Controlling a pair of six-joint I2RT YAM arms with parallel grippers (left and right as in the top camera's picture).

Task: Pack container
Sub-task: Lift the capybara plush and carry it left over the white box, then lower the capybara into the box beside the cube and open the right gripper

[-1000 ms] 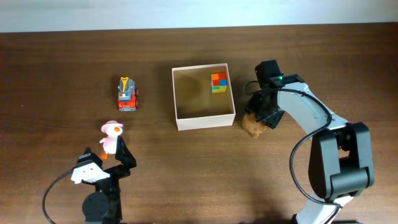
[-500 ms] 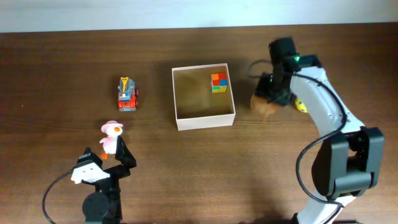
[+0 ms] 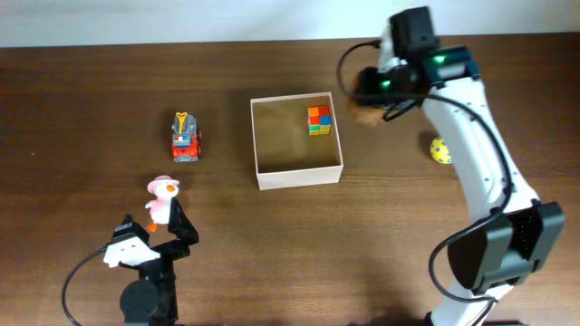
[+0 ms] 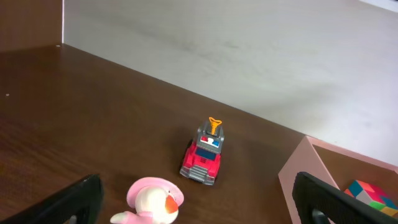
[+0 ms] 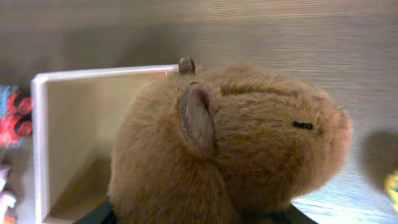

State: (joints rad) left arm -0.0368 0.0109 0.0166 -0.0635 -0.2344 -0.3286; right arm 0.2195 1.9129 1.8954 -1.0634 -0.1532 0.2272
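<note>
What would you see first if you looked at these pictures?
A fluffy brown plush animal fills the right wrist view, held by the right gripper just beside the square white-walled cardboard container. Inside the container's far right corner sits a small multicoloured cube.

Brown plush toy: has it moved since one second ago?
Yes. The brown plush toy went from beside the container's lower right corner up to its upper right corner.
</note>
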